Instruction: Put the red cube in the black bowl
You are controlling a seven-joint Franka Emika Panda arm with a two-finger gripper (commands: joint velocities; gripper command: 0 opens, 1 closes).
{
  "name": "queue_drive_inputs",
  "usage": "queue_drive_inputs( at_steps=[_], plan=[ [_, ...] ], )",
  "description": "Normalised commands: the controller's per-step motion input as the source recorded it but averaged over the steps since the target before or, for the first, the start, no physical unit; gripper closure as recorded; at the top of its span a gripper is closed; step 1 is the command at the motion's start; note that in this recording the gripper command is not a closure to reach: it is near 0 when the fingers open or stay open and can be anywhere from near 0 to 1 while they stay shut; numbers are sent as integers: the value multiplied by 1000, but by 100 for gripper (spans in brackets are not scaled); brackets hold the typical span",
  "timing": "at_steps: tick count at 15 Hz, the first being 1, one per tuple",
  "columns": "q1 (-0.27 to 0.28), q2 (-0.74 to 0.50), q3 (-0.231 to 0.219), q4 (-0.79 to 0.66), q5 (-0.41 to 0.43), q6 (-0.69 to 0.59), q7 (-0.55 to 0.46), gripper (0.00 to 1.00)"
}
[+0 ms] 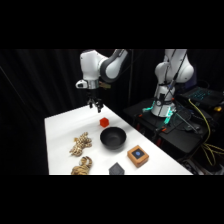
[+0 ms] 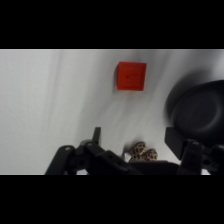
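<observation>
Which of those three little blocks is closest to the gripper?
The small red cube; it lies just below the gripper. The tan wooden block with the blue centre and the dark grey flat block lie beyond the black bowl.

The red cube (image 1: 104, 122) is bright red-orange on the white table (image 1: 62, 132). The black bowl (image 1: 113, 138) is matte black. Two spotted objects (image 1: 80, 145) near the table's left edge are tan with dark brown blotches. A tan wooden block (image 1: 138, 155) has a dark blue centre; a flat block (image 1: 116, 169) is dark grey.
</observation>
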Motion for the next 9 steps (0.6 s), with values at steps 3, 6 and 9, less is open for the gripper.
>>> queue_drive_inputs(
  at_steps=[3, 6, 9],
  plan=[
    [-88, -45, 6, -236, 83, 369, -87, 0],
    [-94, -25, 51, -215, 178, 328, -152, 0],
    [-130, 1, 104, -182, 271, 301, -234, 0]
  ],
)
